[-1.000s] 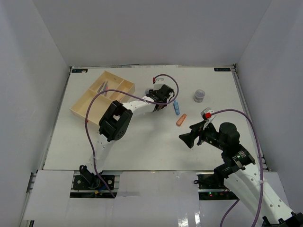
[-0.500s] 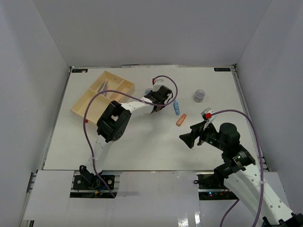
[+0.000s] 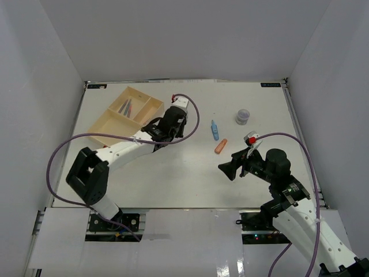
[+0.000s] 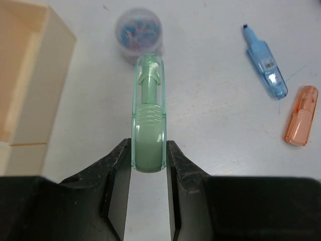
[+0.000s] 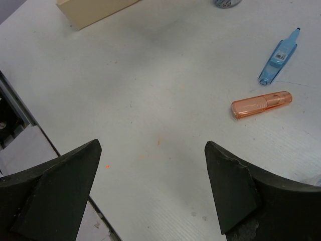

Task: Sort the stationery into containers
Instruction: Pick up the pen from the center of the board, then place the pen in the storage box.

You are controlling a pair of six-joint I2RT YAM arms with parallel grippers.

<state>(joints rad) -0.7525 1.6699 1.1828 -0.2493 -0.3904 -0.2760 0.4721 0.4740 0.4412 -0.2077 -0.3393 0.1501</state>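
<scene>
My left gripper point(image 4: 148, 150) is shut on the rear end of a chunky green marker point(image 4: 148, 108), which points away from the camera. A round greyish jar point(image 4: 139, 31) sits just beyond the marker's tip. The cream tray point(image 4: 27, 75) is close on the left. From above, the left gripper point(image 3: 169, 119) hovers just right of the tray point(image 3: 99, 130), which holds thin pens point(image 3: 125, 106). A blue marker point(image 3: 214, 130) and an orange marker point(image 3: 221, 146) lie mid-table. My right gripper point(image 3: 230, 168) stands open below the orange marker point(image 5: 262, 104), holding nothing.
A second greyish jar point(image 3: 243, 116) stands at the back right of the table. The left arm's purple cable point(image 3: 193, 118) loops over the table beside the gripper. White walls enclose the table on three sides.
My left gripper closed on the green marker and moved left toward the tray, while its elbow swung down to the left. The right arm has not moved.
</scene>
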